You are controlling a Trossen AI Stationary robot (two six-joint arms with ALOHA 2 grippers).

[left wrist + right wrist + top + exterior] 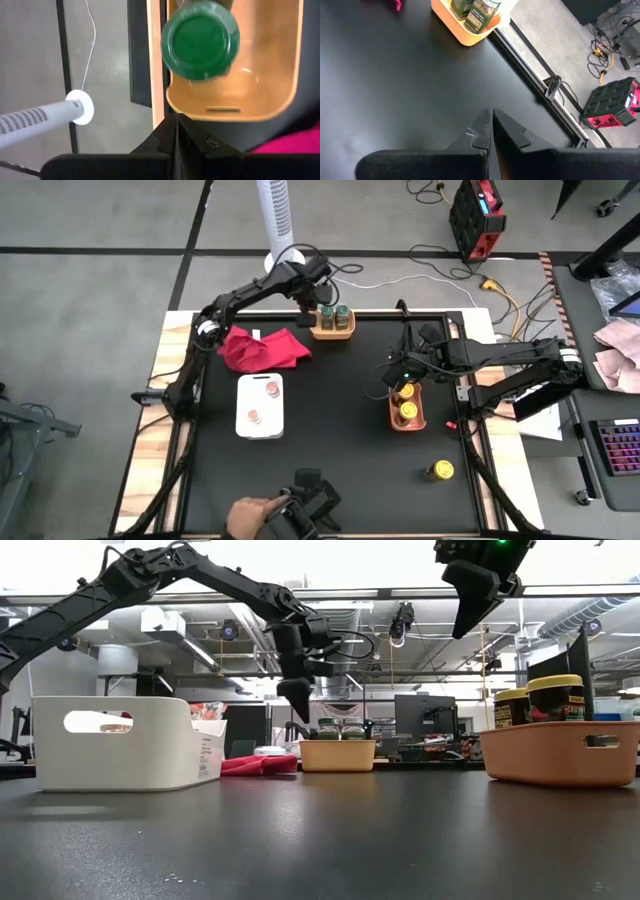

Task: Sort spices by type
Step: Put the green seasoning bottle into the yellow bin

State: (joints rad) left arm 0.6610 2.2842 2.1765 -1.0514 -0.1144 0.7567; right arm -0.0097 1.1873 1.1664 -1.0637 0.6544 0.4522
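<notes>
Nearest to us, one yellow jar (440, 470) stands alone on the worktop (340, 450), well apart from the orange tray (408, 418) holding two yellow jars. Our right claw (403, 368) hovers above that tray, closed and empty. Left of the orange tray, the white tray (260, 406) holds two pinkish jars. Farthest, our left claw (312, 298), closed and empty, hangs just beside the green-lidded jars (335, 314); we judge a careless descent could tip them. A hand (250, 515) at the near edge is partly cut off.
</notes>
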